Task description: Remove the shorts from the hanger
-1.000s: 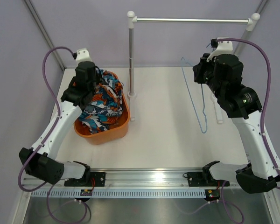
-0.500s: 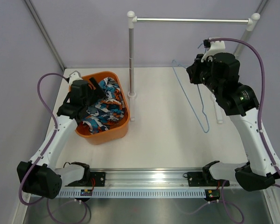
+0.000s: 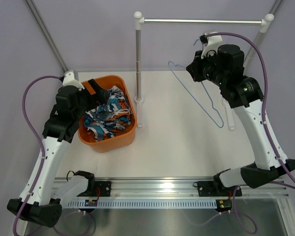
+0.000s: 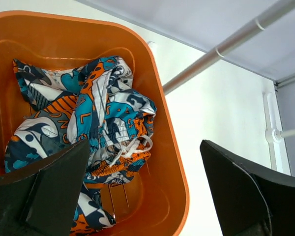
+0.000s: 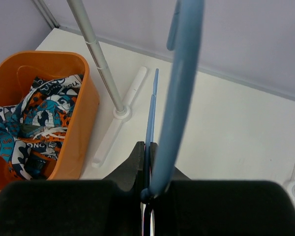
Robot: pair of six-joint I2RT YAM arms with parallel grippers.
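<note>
left gripper (image 3: 101,95) open wide, holding nothing, just above the shorts (image 3: 108,118), which lie heaped in the orange basket (image 3: 109,144) at centre left. right gripper (image 5: 146,147) clamped on the hanger (image 5: 179,88), upper right.

There is one orange plastic basket (image 3: 109,143), one pair of printed teal-and-orange cloth shorts (image 3: 108,118) and one light-blue wire hanger (image 5: 174,98). One silver metal rail (image 3: 201,21) stands behind.

Each of the 2 arms (image 3: 45,160) has white links, black joints, a black tool (image 4: 143,191) and a looping purple cable (image 3: 24,104).
</note>
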